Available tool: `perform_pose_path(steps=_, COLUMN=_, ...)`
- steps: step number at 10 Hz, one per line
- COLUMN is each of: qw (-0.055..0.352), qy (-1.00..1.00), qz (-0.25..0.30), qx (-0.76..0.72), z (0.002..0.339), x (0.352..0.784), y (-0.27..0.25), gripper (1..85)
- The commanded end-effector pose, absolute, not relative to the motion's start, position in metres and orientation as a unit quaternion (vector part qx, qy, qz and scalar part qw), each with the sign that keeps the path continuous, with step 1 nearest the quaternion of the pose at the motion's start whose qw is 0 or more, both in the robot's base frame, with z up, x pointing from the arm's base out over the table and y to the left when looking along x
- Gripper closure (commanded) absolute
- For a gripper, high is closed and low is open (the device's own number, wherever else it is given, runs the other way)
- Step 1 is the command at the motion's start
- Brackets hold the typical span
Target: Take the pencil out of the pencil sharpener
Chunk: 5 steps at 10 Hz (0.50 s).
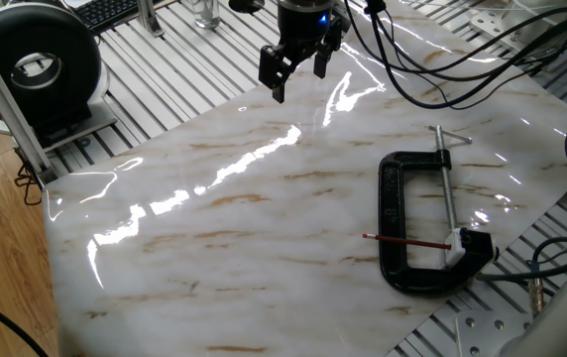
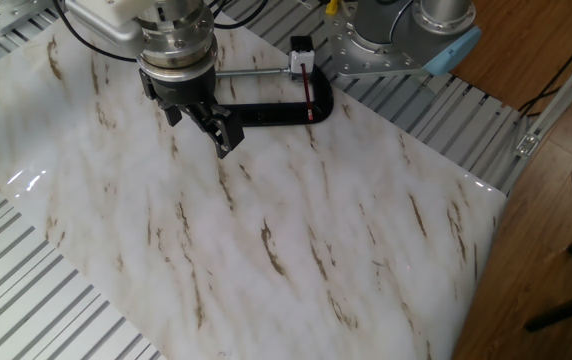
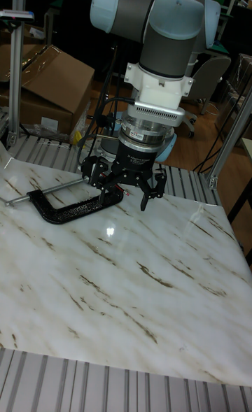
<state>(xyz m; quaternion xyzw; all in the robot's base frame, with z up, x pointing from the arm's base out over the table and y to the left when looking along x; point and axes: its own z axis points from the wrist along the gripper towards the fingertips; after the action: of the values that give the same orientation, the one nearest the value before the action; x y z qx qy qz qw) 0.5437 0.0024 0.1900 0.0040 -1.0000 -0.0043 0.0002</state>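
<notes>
The pencil [image 1: 407, 241] is a thin dark-red stick lying on the marble table [image 1: 234, 228], across the mouth of a black C-clamp [image 1: 393, 213]. Its right end sits in the small white pencil sharpener [image 1: 457, 241] by the clamp's screw pad. From the other side the pencil [image 2: 307, 96] runs from the pencil sharpener [image 2: 297, 63] to the clamp bar [image 2: 266, 113]. My gripper [image 1: 300, 84] hangs open and empty above the table's far edge, well away from the pencil. The gripper [image 2: 199, 130] hovers just in front of the clamp. In the tall view the gripper [image 3: 119, 187] hides most of the pencil.
A black round device [image 1: 36, 64] stands on a ribbed bench at the back left, near a keyboard [image 1: 105, 10]. Black cables [image 1: 442, 59] trail over the table's far right corner. A metal robot base [image 2: 386, 30] sits behind the clamp. Cardboard boxes [image 3: 42, 83] lie beyond the table.
</notes>
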Motion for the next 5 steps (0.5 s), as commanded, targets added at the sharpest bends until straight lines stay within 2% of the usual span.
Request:
perform_pose_path(steps=1, qw=0.0, qy=-1.0, qz=-0.004, qx=0.004, z=0.19, x=0.544, y=0.005, gripper=1.7)
perform_pose_path(steps=2, qw=-0.067, qy=-0.998, qz=-0.021, qx=0.009, z=0.192, x=0.578, y=0.014, gripper=84.7)
perform_pose_path(steps=5, qw=-0.067, qy=-0.997, qz=-0.02, qx=0.009, z=0.192, x=0.579, y=0.014, gripper=84.7)
